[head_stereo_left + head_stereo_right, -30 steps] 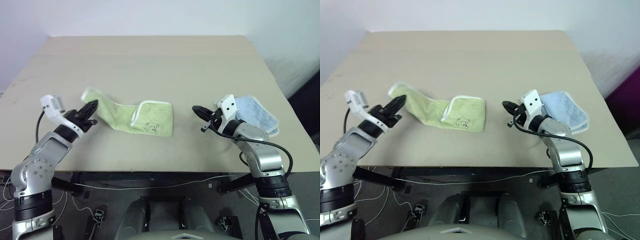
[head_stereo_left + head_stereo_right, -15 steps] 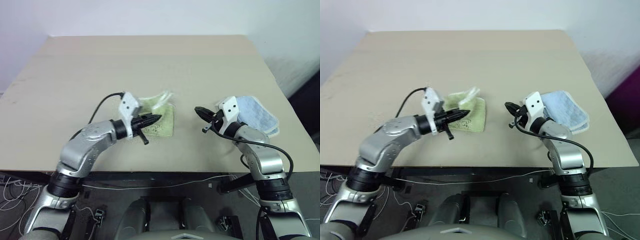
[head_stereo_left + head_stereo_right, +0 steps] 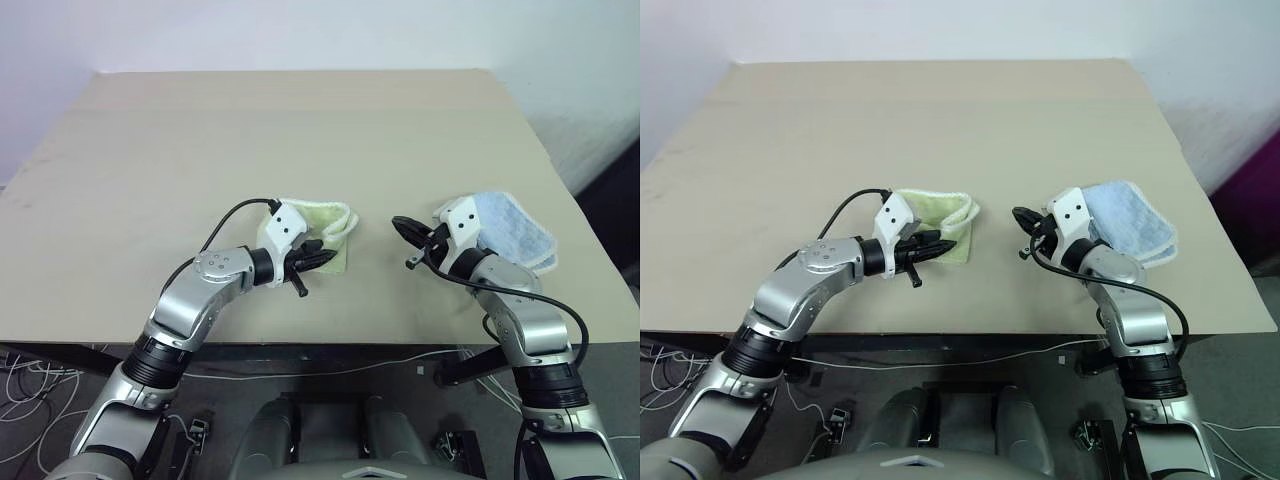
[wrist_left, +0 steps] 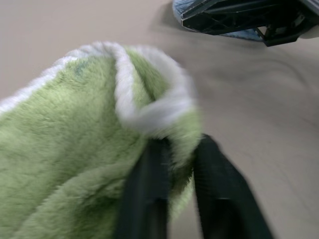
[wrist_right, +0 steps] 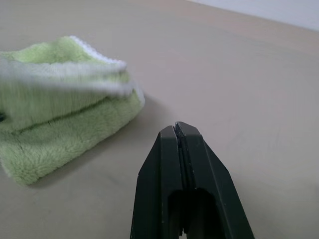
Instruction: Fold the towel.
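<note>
The towel (image 3: 312,232) lies near the middle-front of the counter (image 3: 300,120), now doubled into a short thick bundle; its long axis runs approx. left-right. My left gripper (image 3: 322,258) is at the towel's near edge, pointing to the right along this axis. In the left wrist view the two fingers (image 4: 149,194) stand a little apart with the towel's green fleece between them and the white-corded edge just above their tips; if they grip or are letting go I cannot tell. Right gripper (image 3: 400,225) hovers apart from the towel, on its right side, fingers pressed together, nothing in them. So the left arm is the nearer one, and I think the next move depends on it.

Vs. one sec. ago: the towel was then stretched long, the left gripper at its far left end. This end is now carried over on the right part. The right arm did not move. The blue towel (image 3: 510,225) stays by the right arm.
</note>
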You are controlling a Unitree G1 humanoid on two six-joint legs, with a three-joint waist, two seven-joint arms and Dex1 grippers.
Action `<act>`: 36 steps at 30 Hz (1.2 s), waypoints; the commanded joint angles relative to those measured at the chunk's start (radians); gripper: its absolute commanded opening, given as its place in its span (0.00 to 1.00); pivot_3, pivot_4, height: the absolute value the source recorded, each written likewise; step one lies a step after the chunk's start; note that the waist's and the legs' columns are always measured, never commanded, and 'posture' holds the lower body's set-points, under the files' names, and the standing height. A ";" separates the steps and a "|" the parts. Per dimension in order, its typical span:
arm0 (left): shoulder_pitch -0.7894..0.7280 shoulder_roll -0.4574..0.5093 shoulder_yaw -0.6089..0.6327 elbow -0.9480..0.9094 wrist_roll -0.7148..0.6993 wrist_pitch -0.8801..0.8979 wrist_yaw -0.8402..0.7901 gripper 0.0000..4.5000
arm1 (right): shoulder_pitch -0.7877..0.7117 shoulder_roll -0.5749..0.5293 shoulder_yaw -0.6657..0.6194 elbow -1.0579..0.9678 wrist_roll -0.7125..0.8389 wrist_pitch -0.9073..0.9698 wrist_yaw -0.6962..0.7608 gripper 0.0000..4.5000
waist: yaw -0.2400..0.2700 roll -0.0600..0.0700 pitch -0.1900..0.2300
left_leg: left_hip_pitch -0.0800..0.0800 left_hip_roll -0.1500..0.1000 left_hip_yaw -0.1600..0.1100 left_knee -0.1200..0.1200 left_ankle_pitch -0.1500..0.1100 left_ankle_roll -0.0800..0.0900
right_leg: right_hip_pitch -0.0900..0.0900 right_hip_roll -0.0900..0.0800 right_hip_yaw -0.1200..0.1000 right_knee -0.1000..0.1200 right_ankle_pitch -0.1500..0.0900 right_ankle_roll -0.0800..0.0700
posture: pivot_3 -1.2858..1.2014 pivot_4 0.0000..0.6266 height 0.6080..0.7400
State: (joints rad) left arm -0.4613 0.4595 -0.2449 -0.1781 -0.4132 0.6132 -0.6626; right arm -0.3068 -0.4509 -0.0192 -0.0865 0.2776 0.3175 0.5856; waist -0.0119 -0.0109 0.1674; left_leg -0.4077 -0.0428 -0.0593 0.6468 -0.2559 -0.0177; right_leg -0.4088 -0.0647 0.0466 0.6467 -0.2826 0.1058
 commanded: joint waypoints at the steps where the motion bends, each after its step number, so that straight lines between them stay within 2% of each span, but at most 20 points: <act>1: 0.021 -0.011 0.083 -0.088 -0.086 0.038 -0.023 0.52 | -0.014 -0.006 -0.021 -0.045 0.002 -0.012 -0.002 0.00 | 0.000 0.000 0.000 | 0.000 0.000 0.000 0.000 0.000 0.000 | 0.000 0.000 0.000 0.000 0.000 0.000 | 0.52 0.24 1.00; 7: 0.060 -0.007 0.228 -0.131 -0.173 0.091 0.011 0.96 | -0.029 -0.006 -0.012 -0.048 0.002 -0.006 0.002 0.00 | 0.000 0.000 0.000 | 0.000 0.000 0.000 0.000 0.000 0.000 | 0.000 0.000 0.000 0.000 0.000 0.000 | 0.52 0.24 1.00; 11: 0.054 -0.002 0.324 -0.086 -0.165 0.066 0.061 0.98 | -0.077 0.015 -0.010 -0.040 0.033 0.017 0.008 0.00 | 0.000 0.000 0.000 | 0.000 0.000 0.000 0.000 0.000 0.000 | 0.000 0.000 0.000 0.000 0.000 0.000 | 0.52 0.24 1.00; 14: 0.033 0.018 0.322 -0.013 -0.078 -0.006 0.083 0.84 | -0.145 0.038 0.020 -0.021 0.031 0.020 0.025 0.00 | -0.002 0.000 0.000 | 0.000 0.000 0.000 0.000 0.000 0.000 | 0.000 0.000 0.000 0.001 0.000 0.000 | 0.52 0.24 1.00; 20: -0.027 0.013 0.240 0.090 0.043 -0.113 0.062 0.39 | -0.285 0.108 0.102 0.038 0.019 0.067 0.048 0.00 | 0.003 0.000 0.000 | 0.000 -0.001 0.000 0.001 0.000 0.000 | 0.000 0.000 -0.001 0.000 0.000 0.000 | 0.52 0.24 1.00; 25: -0.048 0.011 0.161 0.175 0.110 -0.173 -0.003 0.01 | -0.328 0.174 0.208 0.138 -0.017 0.094 0.080 0.00 | -0.002 0.000 0.000 | 0.000 -0.001 0.000 0.000 0.000 0.000 | -0.001 0.000 -0.001 0.000 0.000 0.000 | 0.52 0.24 1.00; 31: -0.002 0.033 0.079 0.248 0.216 -0.236 -0.043 0.01 | -0.297 0.211 0.282 0.315 -0.103 0.074 0.071 0.00 | -0.002 0.000 0.000 | -0.001 -0.001 0.000 0.000 0.000 0.000 | -0.002 0.000 0.000 0.001 0.000 0.000 | 0.52 0.24 1.00; 36: 0.044 0.032 0.065 0.277 0.249 -0.255 -0.054 0.01 | -0.261 0.220 0.292 0.359 -0.134 0.054 0.074 0.00 | -0.003 0.000 0.000 | -0.001 0.000 0.000 0.000 0.000 0.000 | -0.002 0.000 0.000 0.001 0.000 0.000 | 0.52 0.24 1.00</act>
State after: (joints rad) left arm -0.4390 0.4788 -0.1717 0.0843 -0.1919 0.3691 -0.7093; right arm -0.5876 -0.2354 0.2678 0.2618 0.1594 0.3785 0.6566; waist -0.0147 -0.0106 0.1671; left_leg -0.4079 -0.0432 -0.0593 0.6470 -0.2558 -0.0180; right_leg -0.4104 -0.0650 0.0462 0.6481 -0.2825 0.1059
